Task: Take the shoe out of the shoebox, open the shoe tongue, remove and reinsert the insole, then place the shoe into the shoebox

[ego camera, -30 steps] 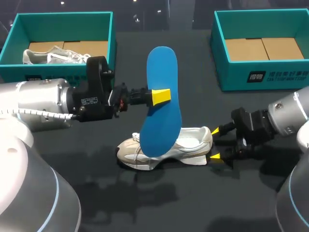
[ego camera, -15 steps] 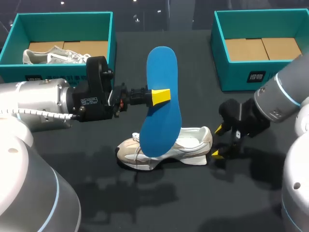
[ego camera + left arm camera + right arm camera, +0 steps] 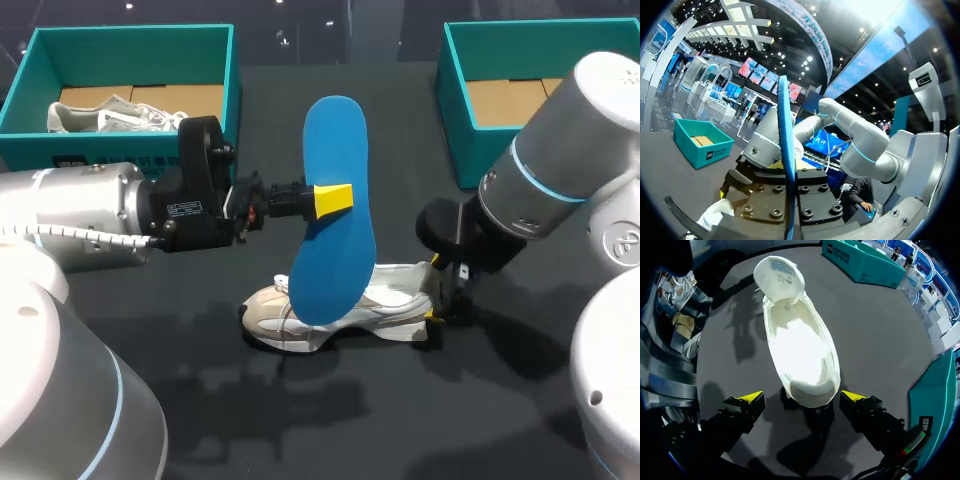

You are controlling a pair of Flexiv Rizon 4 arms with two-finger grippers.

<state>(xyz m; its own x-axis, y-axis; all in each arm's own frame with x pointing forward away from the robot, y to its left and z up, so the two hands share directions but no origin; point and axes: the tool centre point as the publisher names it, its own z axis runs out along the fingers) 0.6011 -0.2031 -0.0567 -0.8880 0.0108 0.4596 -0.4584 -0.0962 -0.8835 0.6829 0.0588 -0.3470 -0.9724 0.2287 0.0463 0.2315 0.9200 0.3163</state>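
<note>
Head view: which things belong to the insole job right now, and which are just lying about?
Job: blue insole, in left gripper; white shoe on table, right gripper open around its heel; empty right shoebox, probably.
Lying about: second shoe in left shoebox.

Head view: the blue insole [image 3: 335, 210] covers the middle of the white shoe [image 3: 272, 315], leaving you only toe and heel. At the shoe's heel, your right arm [image 3: 540, 190] hides nearly all of the right gripper [image 3: 432, 291]; 2 yellow slivers show. Beyond the shoe, that arm blocks part of the right-hand shoebox [image 3: 475, 150]. Left wrist view: the white shoe [image 3: 715, 220] is cut to 1 pale corner.
</note>
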